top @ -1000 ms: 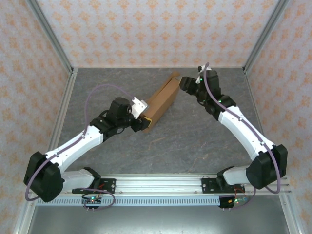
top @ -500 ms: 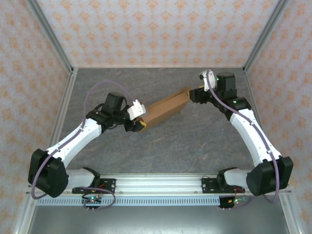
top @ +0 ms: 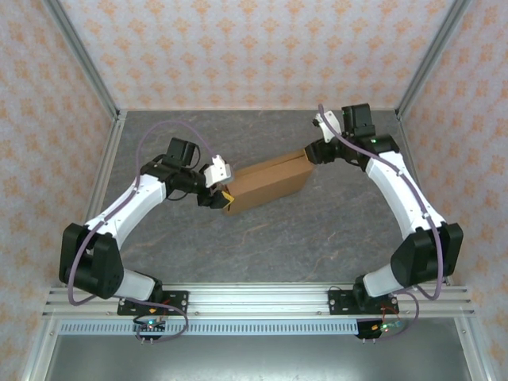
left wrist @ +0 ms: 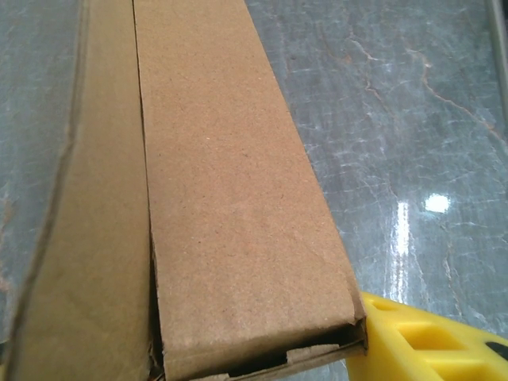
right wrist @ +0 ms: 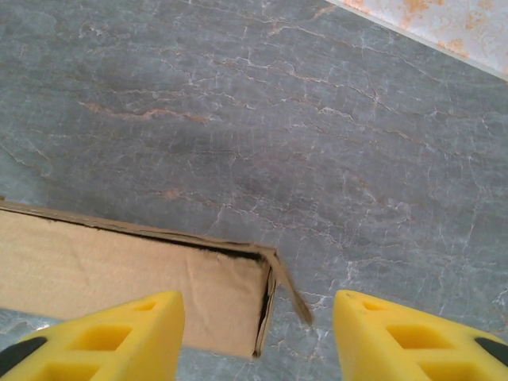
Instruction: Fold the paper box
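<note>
Box rotated toward crosswise.
The box (top: 266, 182) has turned from a steep diagonal to nearly level across the view; the left gripper (top: 221, 195) at its end shifted slightly left, the right gripper (top: 311, 152) moved right and nearer.

Peach-patterned wall panels (top: 238, 48) on three sides; grey metal corner posts (top: 83, 59); dark grey marbled tabletop (top: 317, 230), glossy, with one bright glare spot (left wrist: 436, 204); metal rail (top: 262, 300) along the near edge
</note>
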You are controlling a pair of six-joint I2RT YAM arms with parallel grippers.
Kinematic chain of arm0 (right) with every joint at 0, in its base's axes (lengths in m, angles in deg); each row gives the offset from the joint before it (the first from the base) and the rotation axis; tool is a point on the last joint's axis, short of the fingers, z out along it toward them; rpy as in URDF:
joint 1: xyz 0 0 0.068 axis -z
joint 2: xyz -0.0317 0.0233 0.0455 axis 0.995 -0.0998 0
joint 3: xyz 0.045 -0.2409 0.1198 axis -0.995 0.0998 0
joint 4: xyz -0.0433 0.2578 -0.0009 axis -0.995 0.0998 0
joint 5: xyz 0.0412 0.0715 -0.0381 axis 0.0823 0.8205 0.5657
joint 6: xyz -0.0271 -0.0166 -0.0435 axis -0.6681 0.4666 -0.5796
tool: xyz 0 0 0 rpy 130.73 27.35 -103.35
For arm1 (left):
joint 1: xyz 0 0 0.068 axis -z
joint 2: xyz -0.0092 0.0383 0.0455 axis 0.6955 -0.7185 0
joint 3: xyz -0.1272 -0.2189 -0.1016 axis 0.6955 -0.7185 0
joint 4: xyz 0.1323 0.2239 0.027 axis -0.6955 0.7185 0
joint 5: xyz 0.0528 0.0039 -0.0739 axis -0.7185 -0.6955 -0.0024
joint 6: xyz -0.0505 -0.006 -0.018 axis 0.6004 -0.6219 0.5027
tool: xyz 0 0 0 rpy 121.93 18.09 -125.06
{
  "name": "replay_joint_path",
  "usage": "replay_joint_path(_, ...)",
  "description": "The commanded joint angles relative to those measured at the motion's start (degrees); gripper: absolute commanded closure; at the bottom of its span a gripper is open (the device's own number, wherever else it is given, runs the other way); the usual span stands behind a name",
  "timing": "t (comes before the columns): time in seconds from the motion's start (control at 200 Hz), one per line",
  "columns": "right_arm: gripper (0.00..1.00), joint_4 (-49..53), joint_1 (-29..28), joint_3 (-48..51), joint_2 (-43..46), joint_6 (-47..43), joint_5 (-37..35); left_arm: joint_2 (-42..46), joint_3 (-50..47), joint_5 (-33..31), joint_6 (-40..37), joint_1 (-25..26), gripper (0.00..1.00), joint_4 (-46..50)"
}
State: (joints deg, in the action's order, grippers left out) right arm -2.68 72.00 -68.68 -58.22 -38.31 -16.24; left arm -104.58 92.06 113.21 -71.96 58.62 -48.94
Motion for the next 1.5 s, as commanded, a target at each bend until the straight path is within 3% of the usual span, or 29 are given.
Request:
replay_joint_path(0.0,0.47,5.6,0.9,-3.3,-2.8,-6.2,-0.2,-1.5,2.7,4.3,-4.3,-1.2,0.44,5.1)
replay_joint_path(0.3,0.55,10.9,2.4,-7.0,-6.6,-10.5,3.1,-2.9,3.1,4.7,-4.8,-1.7,0.44,4.7)
replay_joint_path(0.575,0.80,12.1,2.3,-9.6,-10.0,-11.3,3.0,-4.2,3.8,4.7,-4.9,-1.7,0.43,5.1)
replay_joint_path(0.8,0.92,12.1,2.3,-10.2,-10.1,-7.9,3.9,-5.2,4.6,3.7,-2.3,-1.7,0.41,3.9)
replay_joint_path(1.31,0.93,18.2,-2.4,-18.2,-14.2,11.0,-8.5,-5.7,4.4,2.6,0.7,-1.1,0.40,2.1)
replay_joint_path(1.495,0.93,18.8,-2.5,-19.3,-15.0,17.2,-9.3,-5.7,4.5,1.9,1.2,-0.5,0.42,2.1)
